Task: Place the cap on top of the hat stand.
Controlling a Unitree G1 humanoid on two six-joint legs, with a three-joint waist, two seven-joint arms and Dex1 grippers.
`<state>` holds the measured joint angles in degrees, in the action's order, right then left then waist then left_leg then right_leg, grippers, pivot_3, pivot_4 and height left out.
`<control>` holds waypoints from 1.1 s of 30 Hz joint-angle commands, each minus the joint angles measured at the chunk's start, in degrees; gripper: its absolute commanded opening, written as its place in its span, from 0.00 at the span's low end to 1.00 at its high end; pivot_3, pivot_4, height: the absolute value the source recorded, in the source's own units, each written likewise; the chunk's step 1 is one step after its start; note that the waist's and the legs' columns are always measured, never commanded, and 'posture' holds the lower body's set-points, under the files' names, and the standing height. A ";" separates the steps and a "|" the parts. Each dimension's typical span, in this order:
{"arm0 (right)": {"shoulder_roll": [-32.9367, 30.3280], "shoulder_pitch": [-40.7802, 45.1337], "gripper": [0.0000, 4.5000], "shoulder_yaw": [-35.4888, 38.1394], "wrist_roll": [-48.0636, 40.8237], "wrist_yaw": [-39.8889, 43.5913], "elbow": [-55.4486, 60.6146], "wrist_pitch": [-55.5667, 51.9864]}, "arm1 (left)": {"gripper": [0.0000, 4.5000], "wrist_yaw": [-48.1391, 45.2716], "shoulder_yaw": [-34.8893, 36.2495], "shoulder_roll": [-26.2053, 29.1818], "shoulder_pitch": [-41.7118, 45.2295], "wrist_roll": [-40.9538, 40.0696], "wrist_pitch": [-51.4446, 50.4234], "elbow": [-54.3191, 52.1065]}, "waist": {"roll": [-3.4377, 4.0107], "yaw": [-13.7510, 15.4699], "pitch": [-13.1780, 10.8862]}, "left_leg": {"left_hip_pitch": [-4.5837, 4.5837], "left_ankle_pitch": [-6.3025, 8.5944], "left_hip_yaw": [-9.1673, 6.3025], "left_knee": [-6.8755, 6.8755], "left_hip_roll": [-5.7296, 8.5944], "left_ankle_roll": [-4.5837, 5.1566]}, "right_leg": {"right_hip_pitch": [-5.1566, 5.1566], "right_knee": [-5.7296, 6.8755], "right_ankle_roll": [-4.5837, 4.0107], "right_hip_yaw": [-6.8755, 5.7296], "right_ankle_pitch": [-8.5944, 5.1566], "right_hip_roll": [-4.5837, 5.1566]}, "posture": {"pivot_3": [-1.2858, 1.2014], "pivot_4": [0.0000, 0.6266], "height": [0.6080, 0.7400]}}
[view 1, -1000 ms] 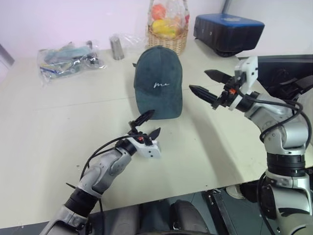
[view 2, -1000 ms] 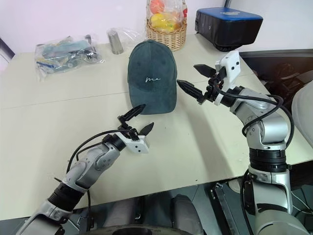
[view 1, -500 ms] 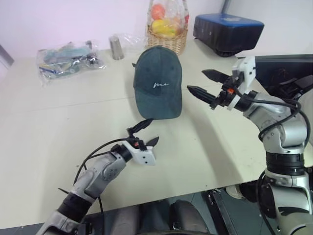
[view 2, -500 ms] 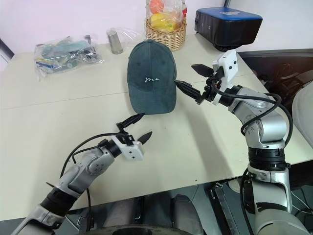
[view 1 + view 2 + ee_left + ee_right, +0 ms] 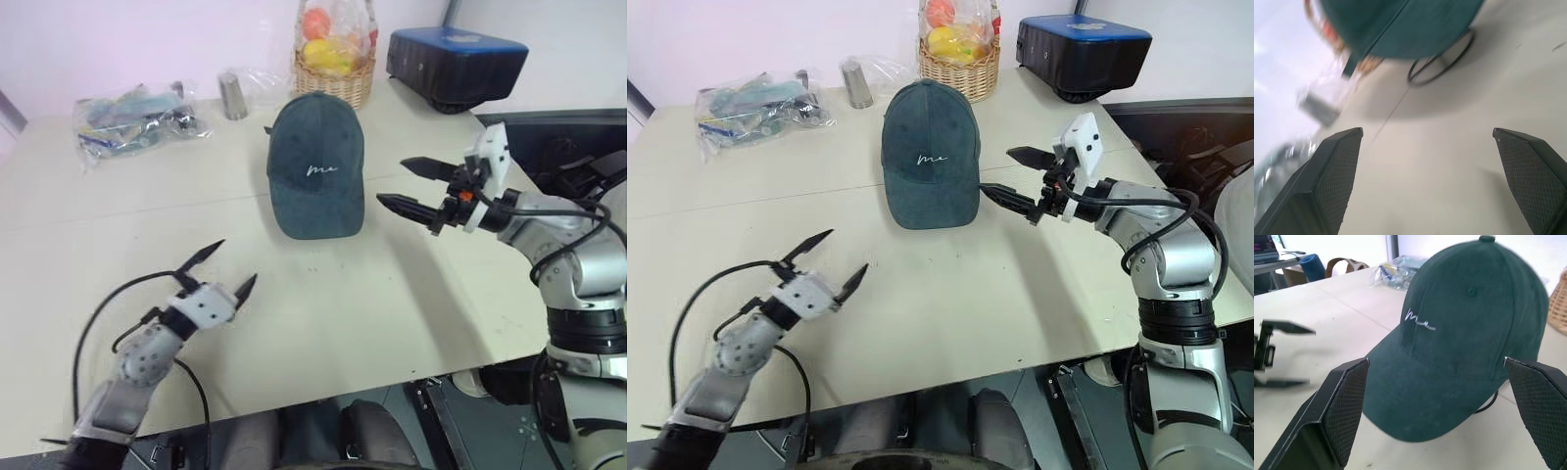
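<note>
The dark teal cap (image 5: 315, 166) with white cursive embroidery sits over the hat stand near the middle of the table. The stand's black wire base ring (image 5: 1442, 61) shows under the cap's edge. My left gripper (image 5: 233, 262) hovers open and empty near the table's front left, well clear of the cap. My right gripper (image 5: 392, 181) is open and empty just right of the cap's brim, pointing at it without touching. The right wrist view shows the cap (image 5: 1464, 338) close ahead between the fingers.
At the back stand a wicker basket (image 5: 336, 73) of fruit, a blue-black box (image 5: 456, 64), a metal cylinder (image 5: 233, 95) and a clear plastic bag (image 5: 132, 116) of small items. The beige table (image 5: 411, 294) ends at a front edge close to my arms.
My left gripper has pulled away from the cap toward the front left and rolled, staying open. The right gripper has turned slightly in place. The cap has not moved.
</note>
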<state>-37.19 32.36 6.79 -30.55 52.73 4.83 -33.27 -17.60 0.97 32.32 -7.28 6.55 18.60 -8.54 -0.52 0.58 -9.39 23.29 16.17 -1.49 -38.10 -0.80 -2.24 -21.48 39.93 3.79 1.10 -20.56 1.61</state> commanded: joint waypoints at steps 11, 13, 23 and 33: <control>-2.58 0.11 1.00 0.33 1.01 4.13 -2.24 3.12 | 0.99 -17.92 19.72 12.43 8.22 -25.89 -9.53 8.83 | 0.02 0.10 -0.04 | 0.00 0.00 -0.02 0.00 0.01 0.00 | 0.03 -0.04 -0.01 -0.06 0.00 0.00 | 0.52 0.24 1.00; -2.84 0.14 1.00 0.45 1.05 4.08 -2.35 3.27 | 0.99 -18.90 19.70 14.31 13.68 -26.01 -11.35 10.77 | 0.02 0.13 -0.04 | -0.01 0.00 -0.02 0.00 0.02 0.00 | 0.06 -0.08 0.00 -0.07 0.00 0.02 | 0.52 0.24 1.00; -3.81 -0.59 1.00 1.19 1.00 3.51 -1.76 3.62 | 0.99 -29.29 11.22 14.79 30.19 -26.66 -20.44 12.68 | 0.02 -1.27 -0.04 | 0.04 0.01 -0.02 0.01 0.03 0.02 | -0.01 -0.08 0.00 -0.05 0.00 -0.04 | 0.52 0.24 1.00; -6.46 -1.25 1.00 0.56 0.96 4.46 0.35 3.56 | 0.99 -33.35 10.67 13.99 31.33 -26.24 -20.54 13.38 | 0.03 -1.42 -0.05 | 0.05 0.02 -0.01 0.02 0.01 0.04 | -0.04 -0.08 0.00 -0.03 0.00 -0.06 | 0.52 0.24 1.00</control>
<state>-42.54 30.64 6.12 -29.44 56.64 2.71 -30.57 -50.68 9.94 45.83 23.40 -19.40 -2.94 5.53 -0.49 -0.84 -9.44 23.33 16.19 -1.51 -38.08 -0.79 -2.20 -21.52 39.85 3.80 1.07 -20.56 1.56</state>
